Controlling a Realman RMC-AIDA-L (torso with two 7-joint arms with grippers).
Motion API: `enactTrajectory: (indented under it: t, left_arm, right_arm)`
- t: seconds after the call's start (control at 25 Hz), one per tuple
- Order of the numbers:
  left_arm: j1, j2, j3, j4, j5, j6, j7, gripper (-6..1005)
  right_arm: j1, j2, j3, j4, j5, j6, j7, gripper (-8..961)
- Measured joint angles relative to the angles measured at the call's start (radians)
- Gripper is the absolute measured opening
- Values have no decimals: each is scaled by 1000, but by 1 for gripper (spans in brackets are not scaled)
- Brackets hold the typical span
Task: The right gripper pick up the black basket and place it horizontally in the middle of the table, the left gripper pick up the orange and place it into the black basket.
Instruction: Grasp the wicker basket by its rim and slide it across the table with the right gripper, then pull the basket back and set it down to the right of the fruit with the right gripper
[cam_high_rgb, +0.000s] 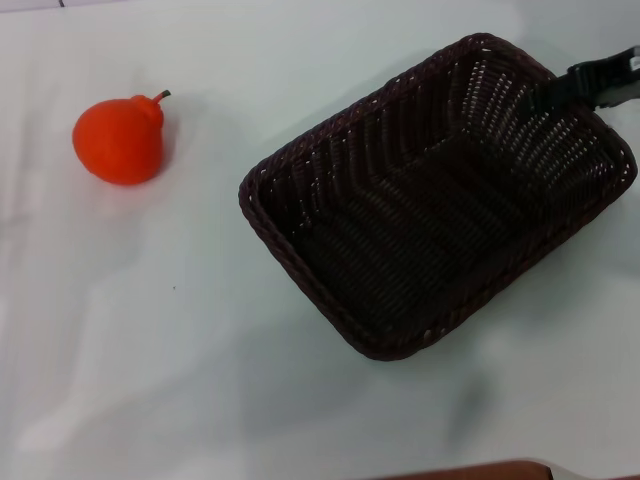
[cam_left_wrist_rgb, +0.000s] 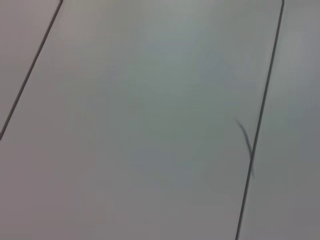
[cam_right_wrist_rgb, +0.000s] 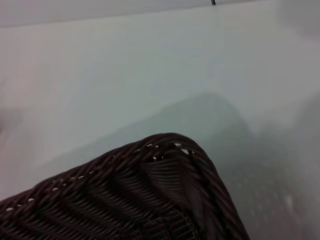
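The black basket (cam_high_rgb: 330, 170) sits right of centre in the head view, turned at a slant and empty. A soft shadow lies on the table (cam_high_rgb: 150, 330) below it, and it rests on the surface. My right gripper (cam_high_rgb: 548, 95) reaches in from the upper right and is open at the basket's far right rim. The right wrist view shows one basket corner (cam_right_wrist_rgb: 145, 195) with its shadow on the table. The orange (cam_high_rgb: 118, 140) rests at the far left, stem up, well apart from the basket. My left gripper is out of view.
The left wrist view shows only a plain pale surface (cam_left_wrist_rgb: 150, 125) crossed by thin dark lines. A brown edge (cam_high_rgb: 470, 470) shows at the bottom of the head view.
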Motion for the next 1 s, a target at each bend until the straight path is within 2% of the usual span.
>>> enactTrajectory:
  t: [0.16,0.4,0.6,0.8,1.0]
  left_arm:
    - [6,0,0,3,0,1,-1,907]
    - [9,-1,-1,5,-2,-5,-1,905]
    - [20,-1,-1,1,-7,-7,-3,900]
    - [35,-1,-7,0,-8,-12,0,895]
    - [46,-1,-26,-1,-8,-17,0,890]
  right_arm:
    - [5,-2,-22,46,2,-27,-8,941]
    - [7,8,-38,39,2,-36,-12,831]
    - [8,9,-33,28,6,-30,-3,644]
    - [9,8,-36,0,7,-14,26,391]
    - [9,9,-37,-1,3,4,74,233]
